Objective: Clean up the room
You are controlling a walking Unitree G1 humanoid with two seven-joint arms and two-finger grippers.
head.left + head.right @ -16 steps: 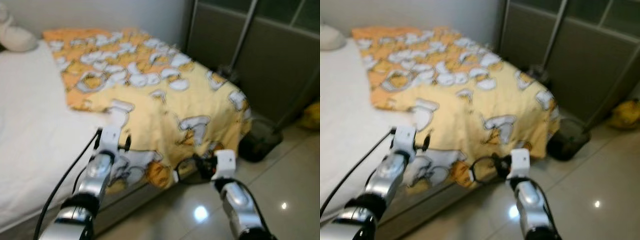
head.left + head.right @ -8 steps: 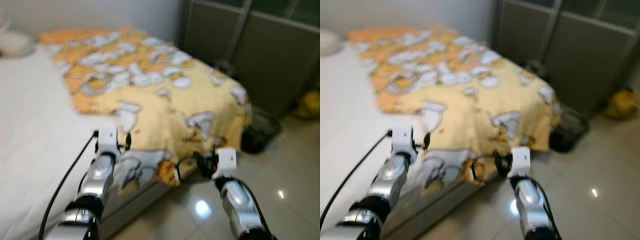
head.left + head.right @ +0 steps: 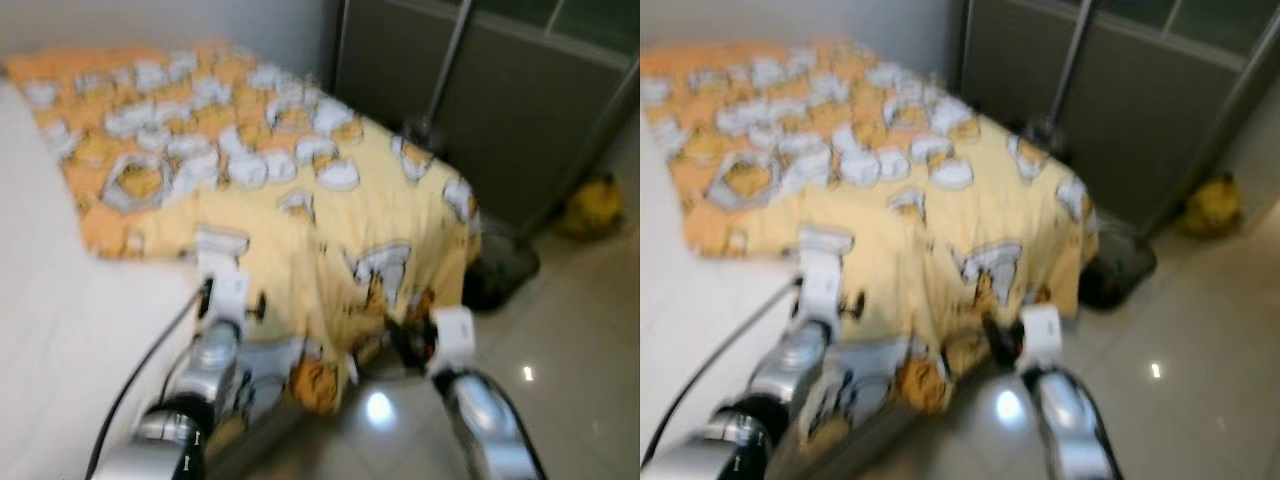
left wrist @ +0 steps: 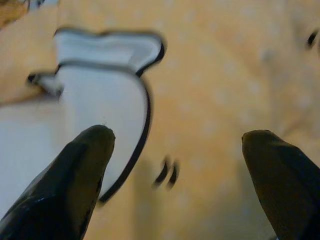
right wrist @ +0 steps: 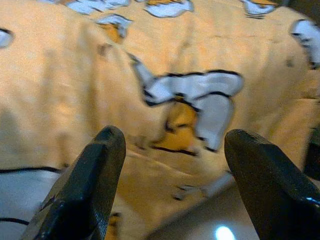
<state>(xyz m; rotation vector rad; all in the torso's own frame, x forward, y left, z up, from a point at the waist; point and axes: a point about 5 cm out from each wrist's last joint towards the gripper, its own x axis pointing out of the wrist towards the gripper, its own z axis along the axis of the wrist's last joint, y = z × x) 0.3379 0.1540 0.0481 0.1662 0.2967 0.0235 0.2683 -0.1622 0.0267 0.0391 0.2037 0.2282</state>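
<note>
A yellow-orange blanket (image 3: 300, 190) printed with white and orange cartoon figures lies spread flat over the far part of the bed, its near edge draped down over the bed's corner toward the floor in soft folds. It lies directly ahead of the left gripper (image 4: 175, 150), whose parted fingers hang close over the printed cloth, and ahead of the right gripper (image 5: 172, 165), which points with fingers apart at the hanging edge. The eye views are blurred.

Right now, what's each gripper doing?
Left gripper: open, empty, over the yellow blanket.
Right gripper: open, empty, facing the blanket's hanging edge.
</note>
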